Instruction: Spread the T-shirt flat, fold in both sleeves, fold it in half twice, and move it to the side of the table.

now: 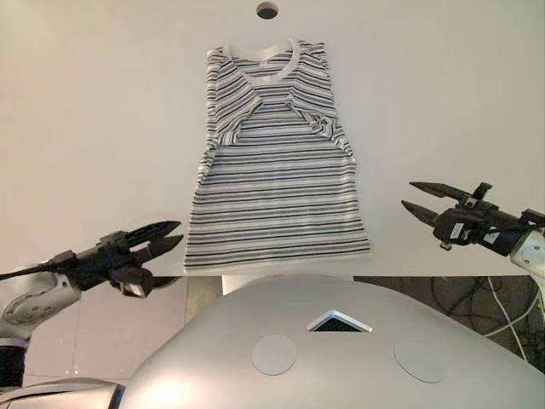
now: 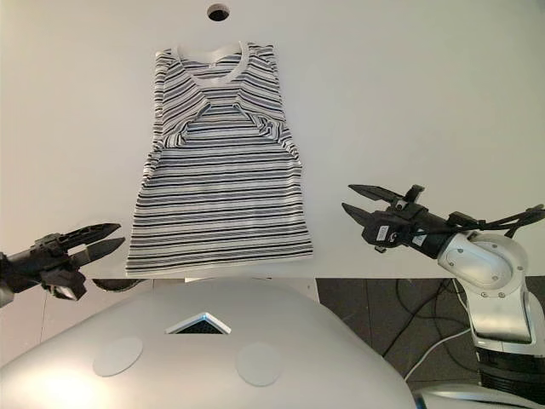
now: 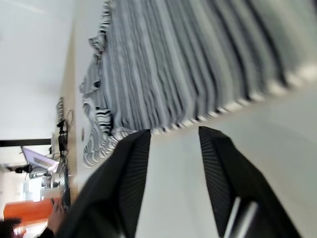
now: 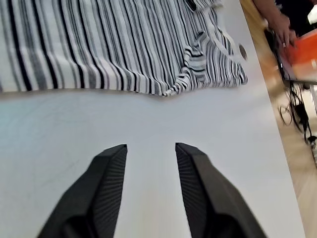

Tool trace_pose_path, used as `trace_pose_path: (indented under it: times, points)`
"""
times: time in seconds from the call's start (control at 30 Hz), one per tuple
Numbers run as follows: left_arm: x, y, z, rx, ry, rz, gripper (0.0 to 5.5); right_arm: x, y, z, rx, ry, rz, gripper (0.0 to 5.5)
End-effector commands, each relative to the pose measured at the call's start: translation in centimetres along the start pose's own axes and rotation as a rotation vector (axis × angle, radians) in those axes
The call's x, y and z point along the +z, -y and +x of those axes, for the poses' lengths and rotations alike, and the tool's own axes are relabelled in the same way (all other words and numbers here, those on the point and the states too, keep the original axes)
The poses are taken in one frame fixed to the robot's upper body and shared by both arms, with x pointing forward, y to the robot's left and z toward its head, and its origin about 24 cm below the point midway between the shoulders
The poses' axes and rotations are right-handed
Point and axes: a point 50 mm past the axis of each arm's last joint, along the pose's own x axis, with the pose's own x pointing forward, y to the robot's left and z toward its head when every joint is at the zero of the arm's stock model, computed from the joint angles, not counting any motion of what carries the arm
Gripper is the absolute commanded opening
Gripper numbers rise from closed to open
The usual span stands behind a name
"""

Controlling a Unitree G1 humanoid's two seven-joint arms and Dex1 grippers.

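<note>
The striped T-shirt (image 1: pixel 277 162) is laid flat in the middle of the white table (image 1: pixel 443 102), with its ribbed collar (image 1: pixel 271 61) turned away from the robot and its hem (image 1: pixel 277 254) just inside the near edge. Both sleeves (image 1: pixel 317 119) are seen turned in over the chest, where small puckers are raised in the cloth. The body below them is smooth. A round hole (image 1: pixel 267 10) is set in the tabletop beyond the collar.

The left gripper (image 1: pixel 177 233) is held off the near left corner of the hem, apart from the cloth, with its two ridged black fingers spread. The right gripper (image 1: pixel 408 194) is held to the right of the shirt, well apart from it, with its fingers likewise spread and nothing between them.

The shirt is judged to be thin knit jersey: light, limp and likely to slide on the smooth tabletop, so a single pinch would probably drag it into wrinkles. For the halving fold it is best taken at both hem corners together and lifted evenly toward the collar. The loose sleeve folds could be disturbed if the cloth is pulled sideways.
</note>
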Motion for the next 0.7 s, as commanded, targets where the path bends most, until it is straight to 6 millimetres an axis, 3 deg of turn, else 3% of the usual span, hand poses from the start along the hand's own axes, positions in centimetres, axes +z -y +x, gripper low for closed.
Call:
trace_pose_path:
  times: [0.03,0.27,0.47,0.7]
  points:
    - [0.1,1.3,-1.7,-0.223,0.04,0.069,2.24,-0.3,-1.0,0.0,0.124,-0.054,-0.036,2.34]
    - [0.7,1.3,-0.8,-0.369,0.144,0.187,2.24,-0.2,-1.4,0.7,0.137,-0.067,-0.054,2.34]
    - [0.4,0.1,1.9,-0.338,0.208,0.257,2.24,0.5,-1.5,1.6,0.085,-0.028,-0.062,2.34]
    - [0.5,-0.4,3.2,-0.317,0.24,0.27,2.24,1.1,-2.4,1.5,0.126,-0.012,-0.06,2.34]
